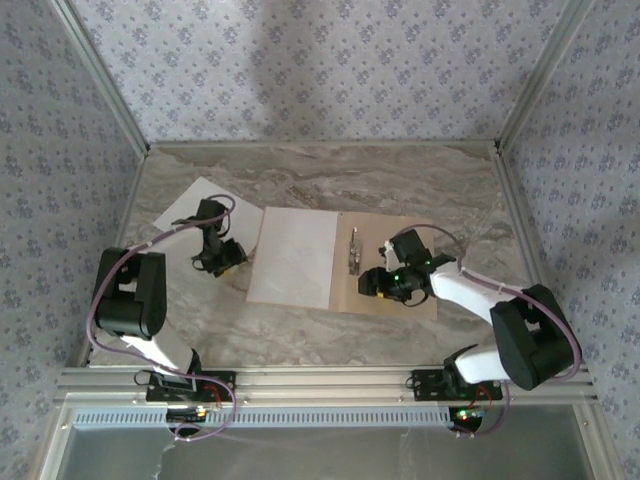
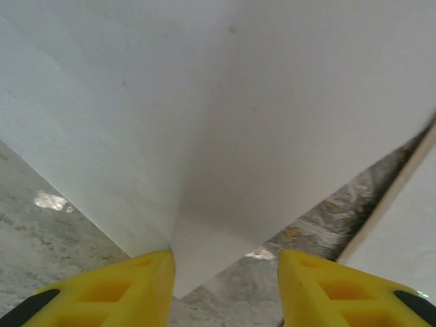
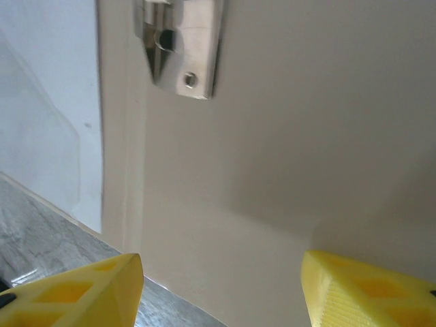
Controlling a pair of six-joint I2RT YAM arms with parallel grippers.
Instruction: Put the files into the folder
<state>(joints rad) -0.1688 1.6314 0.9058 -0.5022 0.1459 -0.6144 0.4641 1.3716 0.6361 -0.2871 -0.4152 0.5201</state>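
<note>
The tan folder (image 1: pixel 385 285) lies open in the middle of the table, its metal clip (image 1: pixel 353 252) by the spine. One white file (image 1: pixel 295 255) covers its left half. A second white file (image 1: pixel 185 210) lies askew on the table at the left. My left gripper (image 1: pixel 222 258) is at that sheet's near corner. In the left wrist view the corner of the file (image 2: pixel 218 136) pokes between the open yellow fingers (image 2: pixel 146 286), close to the left one. My right gripper (image 1: pixel 372 283) hovers open over the folder's (image 3: pixel 272 157) right half, near its front edge, below the clip (image 3: pixel 180 48).
The table is grey marble (image 1: pixel 330 180), walled by patterned panels on three sides. In the left wrist view the edge of the folder with its sheet (image 2: pixel 402 225) shows at the right. The sheet in the folder (image 3: pixel 48 102) lies left of the spine in the right wrist view.
</note>
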